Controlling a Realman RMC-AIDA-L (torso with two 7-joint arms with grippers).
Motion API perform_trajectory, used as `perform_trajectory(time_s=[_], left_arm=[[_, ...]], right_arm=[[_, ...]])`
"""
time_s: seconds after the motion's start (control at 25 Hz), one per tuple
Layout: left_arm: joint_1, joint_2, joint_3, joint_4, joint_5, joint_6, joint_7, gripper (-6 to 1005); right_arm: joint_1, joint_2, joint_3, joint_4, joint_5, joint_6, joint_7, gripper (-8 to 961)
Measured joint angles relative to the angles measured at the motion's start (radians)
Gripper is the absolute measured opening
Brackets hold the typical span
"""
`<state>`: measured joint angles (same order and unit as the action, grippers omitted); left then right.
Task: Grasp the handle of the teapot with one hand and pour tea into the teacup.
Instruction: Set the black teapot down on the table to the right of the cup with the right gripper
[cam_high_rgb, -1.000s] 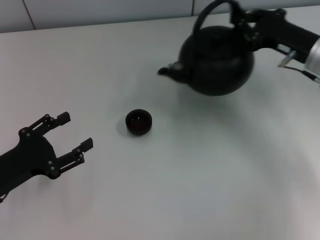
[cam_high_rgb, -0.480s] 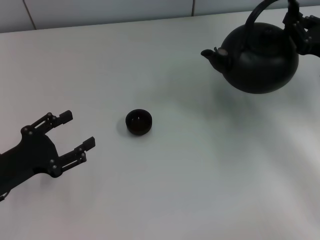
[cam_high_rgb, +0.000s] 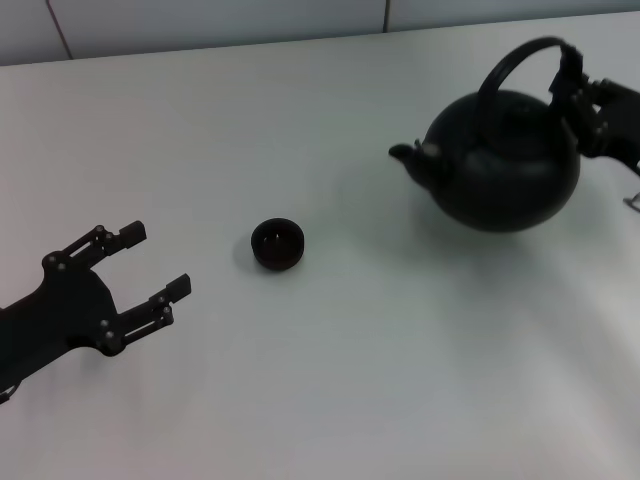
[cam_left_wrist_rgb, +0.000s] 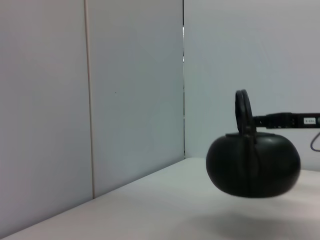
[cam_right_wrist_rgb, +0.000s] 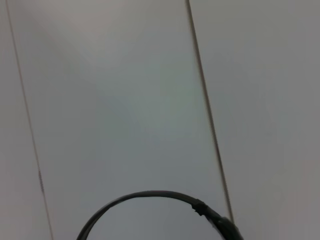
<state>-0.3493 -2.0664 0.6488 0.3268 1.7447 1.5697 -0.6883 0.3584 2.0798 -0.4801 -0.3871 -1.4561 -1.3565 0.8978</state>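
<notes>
The black teapot (cam_high_rgb: 500, 165) hangs at the right of the table, upright, its spout pointing left toward the teacup. My right gripper (cam_high_rgb: 573, 88) is shut on the right end of the arched handle (cam_high_rgb: 512, 62). The left wrist view shows the teapot (cam_left_wrist_rgb: 252, 165) held a little above the table, with its shadow beneath. The handle also shows as a thin arc in the right wrist view (cam_right_wrist_rgb: 150, 195). The small black teacup (cam_high_rgb: 277, 243) stands near the table's middle, well left of the spout. My left gripper (cam_high_rgb: 157, 260) is open and empty at the front left, left of the teacup.
The white table (cam_high_rgb: 380, 380) runs back to a grey panelled wall (cam_high_rgb: 200, 20). The wall panels also show in the left wrist view (cam_left_wrist_rgb: 125, 100).
The teapot, tilted spout-down nearer the teacup a second ago, swung right and levelled out, then came lower and slightly back left. The left arm has not moved.
</notes>
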Motion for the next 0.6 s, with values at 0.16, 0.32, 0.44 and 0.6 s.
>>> perform_trajectory(time_s=[0.16, 0.32, 0.44, 0.6], left_arm=[[0.003, -0.001, 0.000, 0.000, 0.000, 0.002, 0.001, 713], [0.004, -0.001, 0.000, 0.000, 0.005, 0.002, 0.000, 712], [0.004, -0.001, 0.000, 0.000, 0.006, 0.003, -0.001, 711], [0.004, 0.000, 0.000, 0.000, 0.006, 0.003, -0.001, 709]], right_arm=[[-0.012, 0.000, 0.000, 0.054, 0.004, -0.009, -0.093, 96], [-0.015, 0.000, 0.002, 0.097, 0.008, -0.001, -0.182, 97], [-0.015, 0.000, 0.011, 0.122, 0.009, 0.002, -0.226, 98], [-0.011, 0.000, 0.013, 0.142, 0.009, 0.008, -0.249, 99]])
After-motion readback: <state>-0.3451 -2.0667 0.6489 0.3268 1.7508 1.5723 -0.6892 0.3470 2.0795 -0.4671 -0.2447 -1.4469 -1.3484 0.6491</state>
